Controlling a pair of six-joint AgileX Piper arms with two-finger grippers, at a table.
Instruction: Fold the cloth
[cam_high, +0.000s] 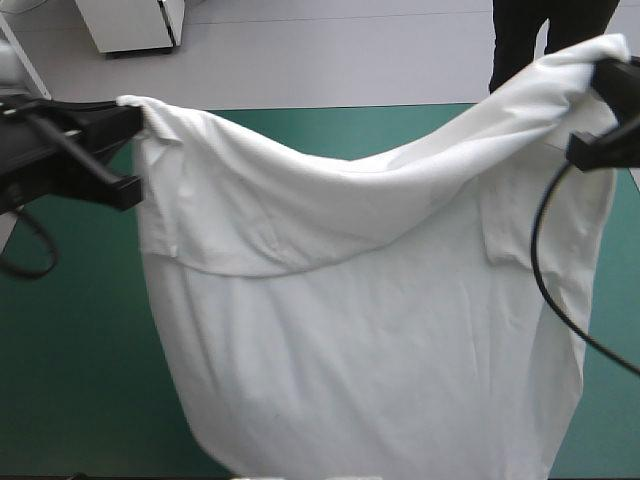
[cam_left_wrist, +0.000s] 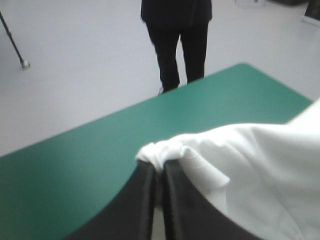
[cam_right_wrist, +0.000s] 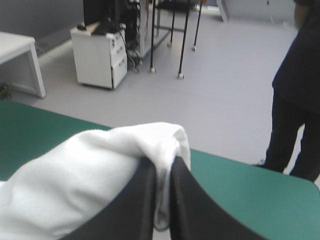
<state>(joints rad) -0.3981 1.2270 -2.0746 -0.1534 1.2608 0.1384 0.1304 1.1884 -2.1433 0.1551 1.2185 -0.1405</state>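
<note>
**High view.** The teal-green tabletop (cam_high: 70, 380) shows on both sides of the cloth and beyond it. The cloth hangs spread above the tabletop as one broad white sheet. The left fingers (cam_high: 110, 125) clamp one upper corner. The right fingers (cam_high: 618, 80) clamp the other upper corner and hold it higher. Between the two pairs of fingers the top edge sags in a long curve, and a folded-over band of cloth droops below it. The hem runs down out of sight, so contact with the tabletop cannot be determined.

**Left wrist view.** The left fingers (cam_left_wrist: 135, 210) are all but closed, with a bunched knot of the cloth pinched between their tips. The rest of the cloth trails off to one side of the fingers. The tabletop (cam_left_wrist: 75, 170) lies ahead of and under the fingers.

**Right wrist view.** The right fingers (cam_right_wrist: 195, 210) are likewise nearly closed on a thin wad of cloth. The cloth bulges over their tips and falls away beside them. The tabletop (cam_right_wrist: 250, 190) lies ahead of and under them.
</note>
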